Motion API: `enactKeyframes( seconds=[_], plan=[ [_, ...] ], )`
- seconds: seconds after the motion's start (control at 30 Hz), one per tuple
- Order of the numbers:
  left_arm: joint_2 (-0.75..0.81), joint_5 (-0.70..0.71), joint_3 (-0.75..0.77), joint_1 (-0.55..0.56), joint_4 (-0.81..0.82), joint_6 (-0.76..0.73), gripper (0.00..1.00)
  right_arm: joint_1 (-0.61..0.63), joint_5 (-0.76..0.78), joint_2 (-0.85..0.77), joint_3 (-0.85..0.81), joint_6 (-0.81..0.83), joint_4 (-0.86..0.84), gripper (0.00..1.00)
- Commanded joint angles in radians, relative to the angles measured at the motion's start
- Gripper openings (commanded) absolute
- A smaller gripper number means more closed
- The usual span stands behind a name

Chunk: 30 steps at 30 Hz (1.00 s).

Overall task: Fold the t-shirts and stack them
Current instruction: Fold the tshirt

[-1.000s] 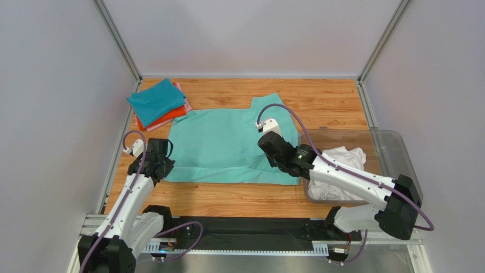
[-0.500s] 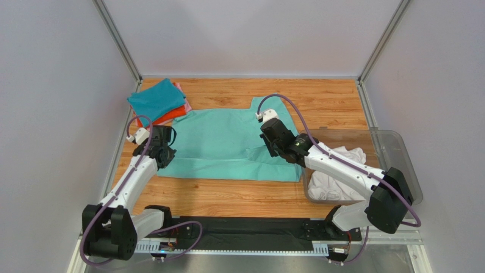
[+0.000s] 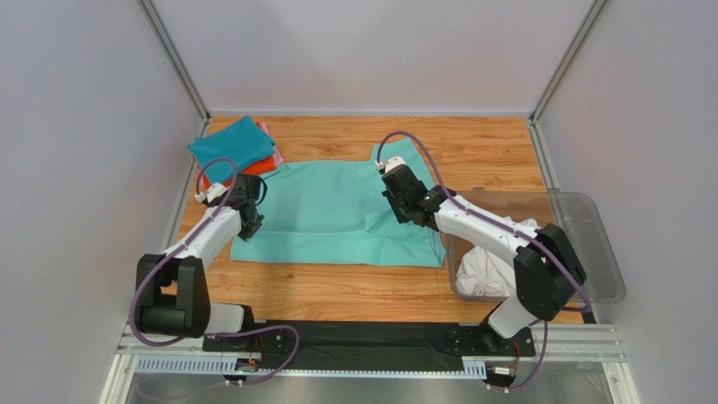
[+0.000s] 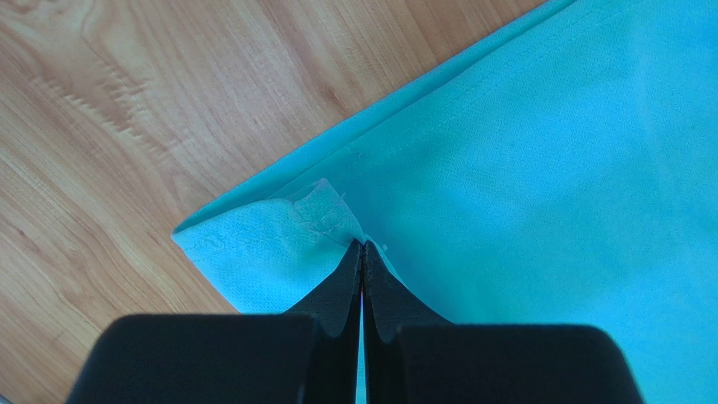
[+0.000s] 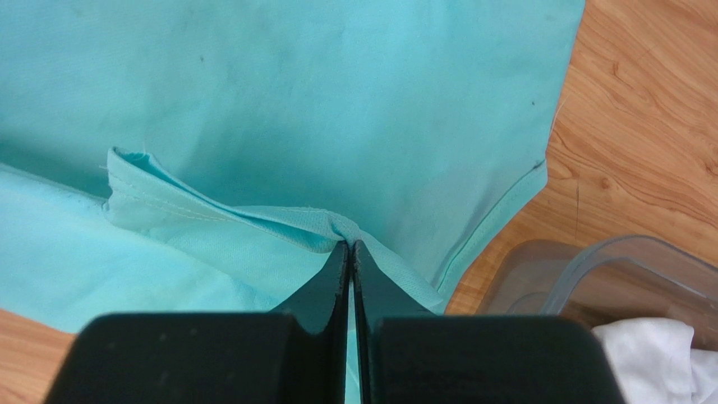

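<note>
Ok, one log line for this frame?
phase: folding | left jaws: shut on mint-green shirt corner | right jaws: shut on its edge | folded stack: far-left | white shirt: in bin

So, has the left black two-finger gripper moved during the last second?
Yes. The left gripper has gone toward the folded teal-blue shirt at the far left, carrying the hem of the mint-green cotton t-shirt.

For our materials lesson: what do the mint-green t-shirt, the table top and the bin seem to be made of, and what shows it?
Mint-green t-shirt: soft matte knit, probably cotton; fine texture, stitched hem, it creases.
Table top: wood or wood-look laminate, smooth; brown grain lines.
Bin: clear glossy plastic; the white cloth shows through its wall.
</note>
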<state>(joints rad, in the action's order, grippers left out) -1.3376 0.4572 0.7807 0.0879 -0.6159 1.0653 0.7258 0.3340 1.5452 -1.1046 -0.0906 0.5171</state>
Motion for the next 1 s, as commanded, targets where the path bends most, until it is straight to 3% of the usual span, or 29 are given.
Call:
enactKeyframes(
  seconds=[0.0, 0.1, 0.13, 0.2, 0.23, 0.3, 0.33, 0.4, 0.43, 0.47, 0.63, 0.77, 0.97],
  plan=[
    [-0.023, 0.028, 0.048, -0.01, 0.008, 0.018, 0.0, -0.025, -0.006, 0.07, -0.069, 0.045, -0.055, 0.0],
    [-0.031, 0.026, 0.06, -0.011, 0.002, 0.016, 0.07, -0.029, 0.028, 0.14, -0.106, 0.069, -0.065, 0.01],
    [-0.029, 0.018, 0.057, -0.011, 0.004, 0.015, 0.2, -0.029, 0.036, 0.157, -0.115, 0.069, -0.065, 0.05],
    [-0.005, 0.003, 0.051, -0.013, 0.022, 0.001, 0.35, -0.029, 0.06, 0.197, -0.136, 0.063, -0.065, 0.31],
    [0.006, -0.002, 0.049, -0.011, 0.025, -0.007, 0.6, -0.029, 0.078, 0.207, -0.155, 0.058, -0.062, 0.43],
    [0.044, -0.014, 0.052, -0.011, 0.019, -0.019, 0.77, -0.029, 0.082, 0.213, -0.175, 0.037, -0.049, 0.54],
    [0.061, -0.02, 0.055, -0.011, 0.015, -0.022, 0.99, -0.028, 0.08, 0.21, -0.187, 0.029, -0.042, 0.67],
    [0.116, -0.049, 0.054, -0.011, 0.008, -0.037, 1.0, -0.023, 0.077, 0.176, -0.195, 0.0, -0.013, 0.76],
    [0.135, -0.061, 0.049, -0.011, 0.01, -0.042, 1.0, -0.02, 0.076, 0.159, -0.189, -0.009, -0.003, 0.94],
    [0.155, -0.074, 0.045, -0.011, 0.015, -0.05, 1.0, -0.013, 0.077, 0.141, -0.179, -0.018, 0.001, 1.0],
    [0.265, -0.257, -0.027, -0.011, 0.108, -0.14, 1.0, 0.04, -0.004, -0.023, -0.081, -0.173, 0.018, 1.0],
    [0.328, -0.405, -0.129, -0.011, 0.313, -0.199, 1.0, 0.061, -0.124, -0.147, 0.064, -0.274, -0.054, 1.0],
    [0.273, -0.489, -0.204, -0.011, 0.444, -0.258, 1.0, 0.063, -0.154, -0.128, 0.144, -0.316, -0.118, 1.0]
  ],
)
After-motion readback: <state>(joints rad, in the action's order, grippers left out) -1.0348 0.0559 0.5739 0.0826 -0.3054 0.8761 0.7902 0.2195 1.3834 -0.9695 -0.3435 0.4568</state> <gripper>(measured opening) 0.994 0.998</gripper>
